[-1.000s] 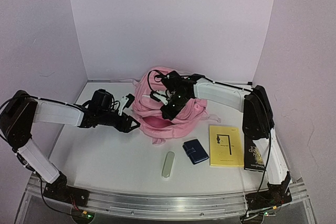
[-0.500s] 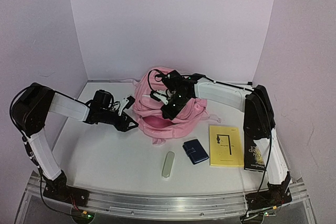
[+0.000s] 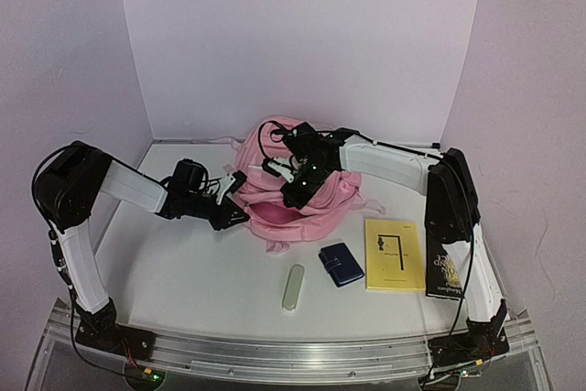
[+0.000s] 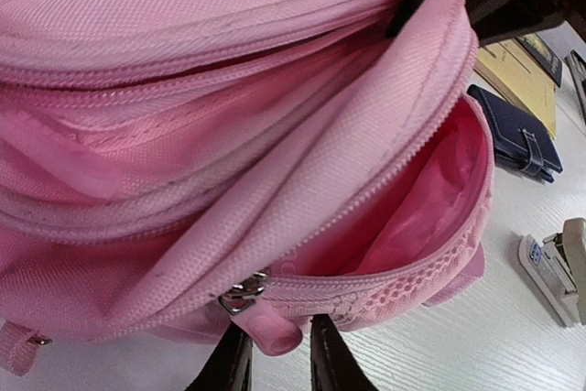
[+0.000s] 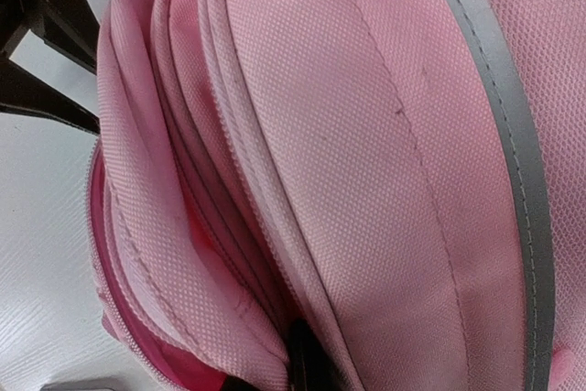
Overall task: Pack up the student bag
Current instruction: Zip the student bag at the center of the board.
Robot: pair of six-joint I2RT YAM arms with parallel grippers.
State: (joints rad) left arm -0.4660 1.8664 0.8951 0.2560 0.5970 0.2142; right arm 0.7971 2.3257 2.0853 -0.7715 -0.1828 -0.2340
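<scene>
The student bag (image 3: 259, 164) lies at the back centre of the table, its front pocket (image 4: 430, 199) gaping and showing pink lining. My left gripper (image 4: 279, 368) is low at the pocket's left corner, by the metal slider (image 4: 240, 298). Its two black fingers stand narrowly on either side of the pink zip pull tab (image 4: 275, 331). My right gripper (image 3: 295, 197) reaches over the bag from the right. It is shut on the upper flap of the pocket (image 5: 229, 318) and holds it up. One dark finger (image 5: 307, 363) is wedged in the fabric folds.
In front of the bag lie a dark blue wallet (image 3: 341, 264) and a pale stapler (image 3: 293, 287). To the right are a yellow book (image 3: 395, 254) and a black book (image 3: 443, 272). White walls close in the back and both sides.
My left arm has pushed right, up to the bag's pocket corner, and its jaws have narrowed round the zip pull. The right gripper has kept its hold and place.
</scene>
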